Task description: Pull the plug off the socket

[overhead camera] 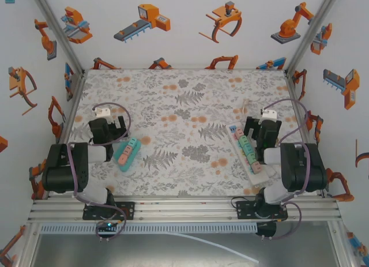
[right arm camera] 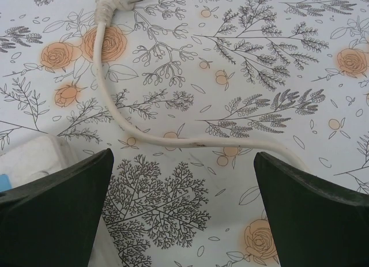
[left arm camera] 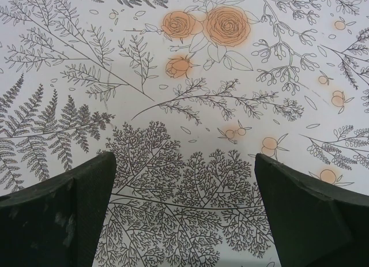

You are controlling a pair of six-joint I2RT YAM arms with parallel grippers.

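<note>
Hanging over the counter (overhead camera: 184,105), left pincer (left arm camera: 183,163) and right pincer (right arm camera: 183,160) both gape wide with nothing held; power strip (overhead camera: 258,176) with colored plugs (overhead camera: 244,145) seated lies at 4 o'clock overhead, just beside right pincer.

Wide open surface (overhead camera: 184,105) through the middle, but a teal block (overhead camera: 127,154) lies beside the left arm (overhead camera: 66,166), a white power strip (overhead camera: 247,151) hugs the right arm (overhead camera: 297,166), and a white cable (right arm camera: 144,137) snakes ahead of the right tool (right arm camera: 183,157).
</note>
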